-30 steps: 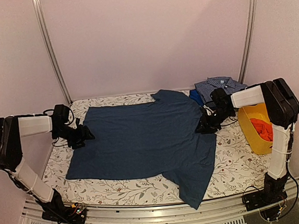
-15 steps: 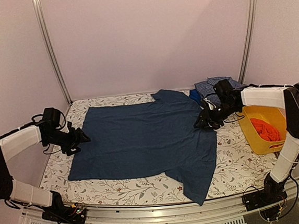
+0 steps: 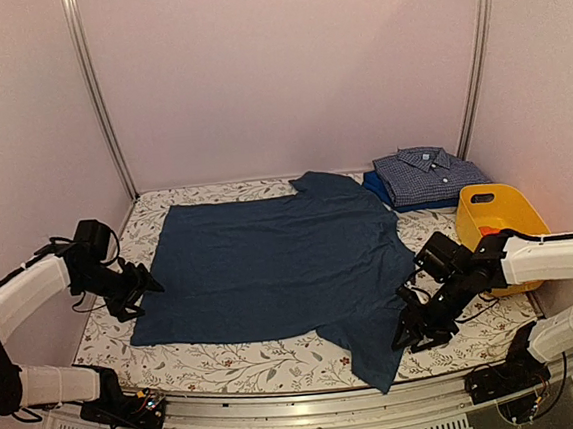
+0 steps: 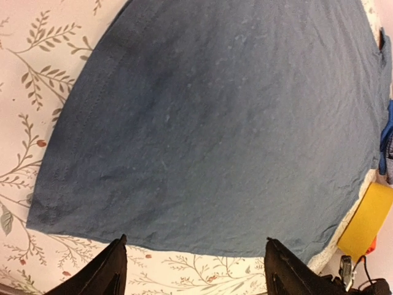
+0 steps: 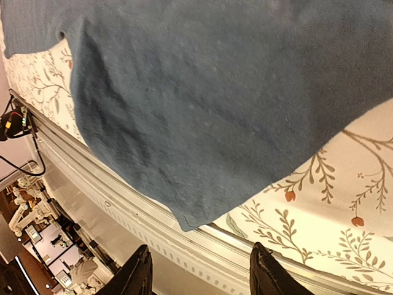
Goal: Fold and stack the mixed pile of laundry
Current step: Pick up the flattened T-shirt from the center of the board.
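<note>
Lying flat, blue tee (image 3: pixel 281 260) runs left-right across surface (image 3: pixel 229 358); drooping sleeve (image 3: pixel 374 352) just beside right claw (image 3: pixel 415 330), spread empty; left claw (image 3: pixel 141 290) spread at hem (image 4: pixel 64 144).

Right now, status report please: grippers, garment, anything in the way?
Left gripper, right gripper open, empty. Blue T-shirt spread flat, sleeve overhanging near edge. Nothing on it.

The checked shirt (image 3: pixel 425 173) is covering most of a blue piece (image 3: pixel 374 187) under it. The right arm (image 3: pixel 556 256) is blocking the basket's (image 3: pixel 510 190) near side, and the tee (image 4: pixel 215 123) is running off the edges of both wrist views.
</note>
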You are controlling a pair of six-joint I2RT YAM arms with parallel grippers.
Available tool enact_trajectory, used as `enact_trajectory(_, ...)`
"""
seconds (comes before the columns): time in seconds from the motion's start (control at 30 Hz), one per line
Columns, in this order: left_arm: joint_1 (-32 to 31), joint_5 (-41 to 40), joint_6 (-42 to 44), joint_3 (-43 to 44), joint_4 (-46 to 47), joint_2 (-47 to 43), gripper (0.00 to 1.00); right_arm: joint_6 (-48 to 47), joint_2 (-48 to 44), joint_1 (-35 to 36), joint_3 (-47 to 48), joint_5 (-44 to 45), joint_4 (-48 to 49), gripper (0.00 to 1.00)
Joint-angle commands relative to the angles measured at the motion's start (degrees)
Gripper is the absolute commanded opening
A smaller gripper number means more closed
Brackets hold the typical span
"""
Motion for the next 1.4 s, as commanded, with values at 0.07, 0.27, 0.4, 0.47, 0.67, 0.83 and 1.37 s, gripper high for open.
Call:
enact_trajectory(0.07,-0.43,-4.05,-1.24,0.68,-5.44,0.64,0.76,8.62,1.57,5.62,-0.2,7.81,-0.74,0.51)
enact_trajectory(0.27,-0.42,-5.02,-1.19,1.06,-5.65,1.54,0.76,10.54,8.33,10.78,4.87,15.03,-3.12,0.46)
enact_trajectory(0.4,-0.42,-5.98,-1.25,0.76,-5.65,1.92,0.76,12.45,11.13,12.43,5.31,17.68,-3.52,0.44)
enact_trajectory(0.47,-0.27,-6.59,-1.1,0.5,-5.67,2.0,0.77,12.89,12.18,12.74,5.13,18.27,-3.17,0.4)
enact_trajectory(0.67,0.23,-8.08,-0.91,-0.78,-6.01,2.37,0.76,15.37,14.64,13.62,2.95,17.05,1.03,0.34)
enact_trajectory(0.83,1.32,-7.98,-0.81,-2.63,-5.63,1.99,0.76,17.39,14.86,14.62,3.0,17.07,2.83,0.33)
enact_trajectory(1.37,2.35,-7.54,0.03,-5.74,-7.44,0.64,0.64,18.96,14.67,17.83,8.1,21.55,-4.01,0.0)
